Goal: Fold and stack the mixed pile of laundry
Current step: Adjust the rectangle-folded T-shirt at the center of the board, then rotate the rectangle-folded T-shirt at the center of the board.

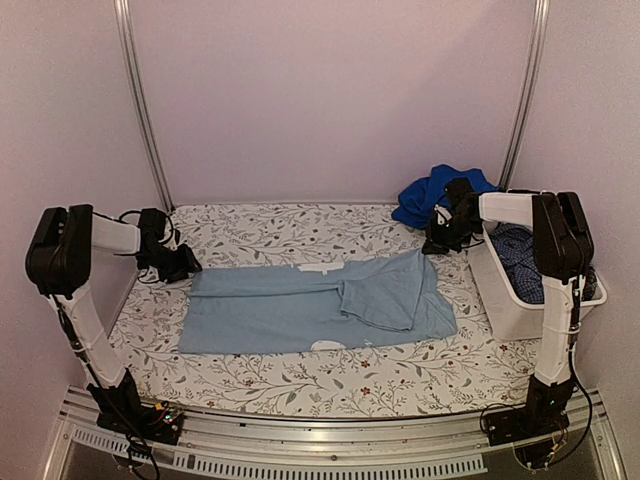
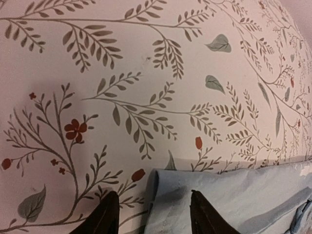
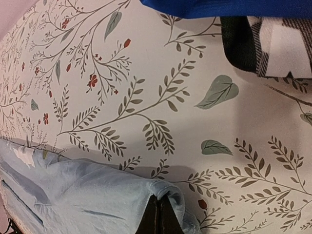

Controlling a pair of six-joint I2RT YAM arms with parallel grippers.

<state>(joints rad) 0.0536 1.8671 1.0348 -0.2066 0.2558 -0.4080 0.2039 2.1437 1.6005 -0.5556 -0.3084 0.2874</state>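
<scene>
Found the pale blue garment (image 1: 300, 310) spread flat across the middle of the surface (image 1: 300, 385), one flap folded over toward the surface's right edge. Saw the right hand (image 3: 158, 218) pressed together, seemingly pinching the garment's far right corner, and the left hand (image 2: 153, 214) spread, straddling the far left corner (not yet gripped). Judged it best to close the left first, then lift both corners level and carry them toward the near edge, avoiding a skewed crease.
</scene>
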